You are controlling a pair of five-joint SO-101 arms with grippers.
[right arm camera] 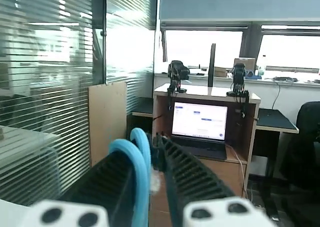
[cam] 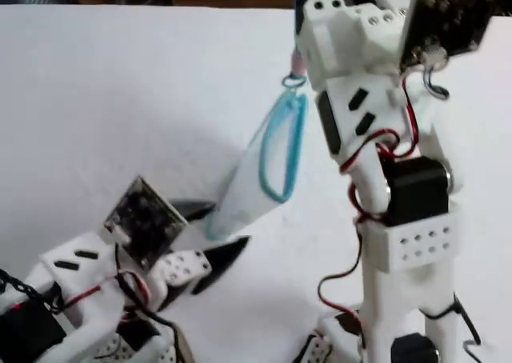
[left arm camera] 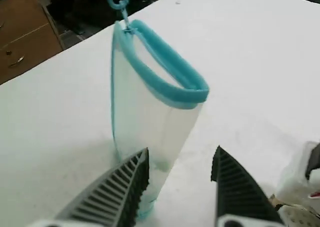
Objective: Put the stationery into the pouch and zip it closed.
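- Pouch [cam: 250,189] is hanging tilted from my right gripper [right arm camera: 156,143], whose jaws are clamping its blue loop [right arm camera: 136,162].
- My left gripper [left arm camera: 181,159] is sitting with jaws apart at the pouch's lower end.
- That end is resting on the white table [cam: 120,83], with the blue-trimmed mouth gaping open.

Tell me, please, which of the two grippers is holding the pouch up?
The right gripper: its fingers are shut on the blue loop atop the pouch, while the left gripper stands open around its lower end.
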